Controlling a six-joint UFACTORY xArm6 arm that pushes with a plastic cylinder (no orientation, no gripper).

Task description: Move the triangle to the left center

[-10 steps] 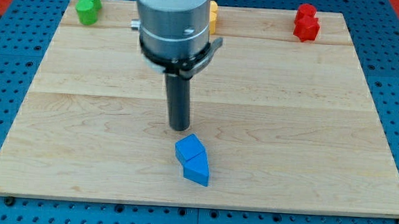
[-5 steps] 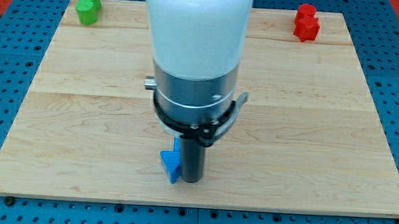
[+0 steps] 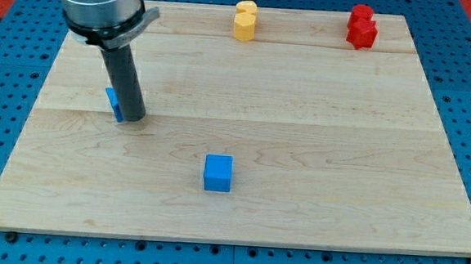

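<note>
Standing at the left of the frame, a little above mid-height, my tip (image 3: 132, 117) rests on the wooden board (image 3: 317, 145) with the blue triangle (image 3: 113, 104) pressed against its left side; the rod hides most of that block, so only a sliver of blue shows. No claw exists on this arm: the rod simply ends, so nothing is clenched, released or grasped, and the only contact is the rod's side against the triangle. The triangle sits near the board's left edge, roughly halfway up. A blue cube (image 3: 218, 173) lies alone below the centre of the frame, well apart from my tip. A yellow block (image 3: 244, 20) stands at the top centre, and a red block (image 3: 361, 26) at the upper right. No container appears anywhere on the board.
</note>
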